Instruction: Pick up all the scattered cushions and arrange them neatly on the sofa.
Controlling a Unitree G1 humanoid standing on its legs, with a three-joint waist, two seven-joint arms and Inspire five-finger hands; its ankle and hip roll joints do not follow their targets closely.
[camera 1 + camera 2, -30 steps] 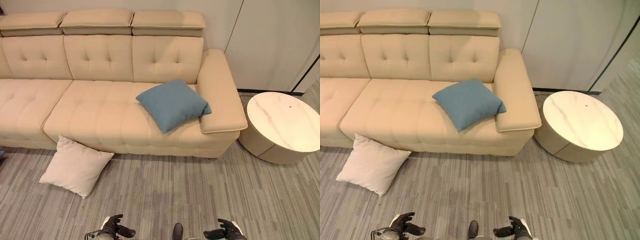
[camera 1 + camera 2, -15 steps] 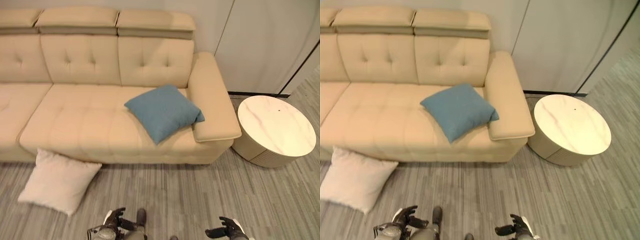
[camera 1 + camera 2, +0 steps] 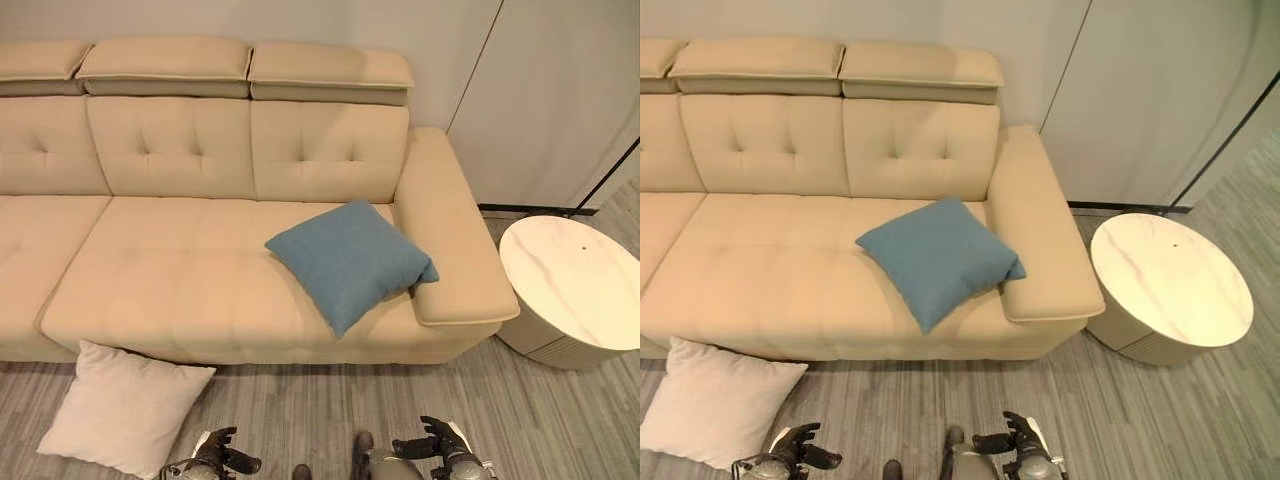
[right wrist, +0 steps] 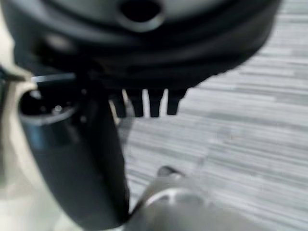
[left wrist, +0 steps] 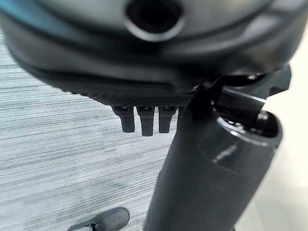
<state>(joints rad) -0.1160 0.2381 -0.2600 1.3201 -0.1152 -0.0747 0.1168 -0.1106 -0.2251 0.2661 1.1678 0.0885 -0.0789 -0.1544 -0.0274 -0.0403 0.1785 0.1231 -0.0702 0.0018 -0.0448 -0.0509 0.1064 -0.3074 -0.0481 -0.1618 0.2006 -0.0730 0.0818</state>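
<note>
Grey striped carpet (image 3: 330, 410) ran in front of a long beige sofa (image 3: 180, 270), and on it, against the sofa's base toward the robot's left, lay the white cushion (image 3: 120, 420), tilted with one corner up near the seat front. A blue cushion (image 3: 348, 260) already sat on the seat beside the right armrest (image 3: 455, 250), lying askew rather than propped against the backrest. A round pale side table (image 3: 575, 285) stood just past that armrest.

Both hands hung low at the near edge of the head views. The left hand (image 3: 222, 458) was empty, its fingers relaxed, close to the white cushion's near corner; the right hand (image 3: 432, 450) was likewise loose and empty over bare carpet.

The step in hand looked like the approach to the blue cushion. To do it well, the robot should probably square up to it, bring both hands down on opposite edges rather than pinch one corner, then lift it clear of the seat before setting it upright against the backrest.
</note>
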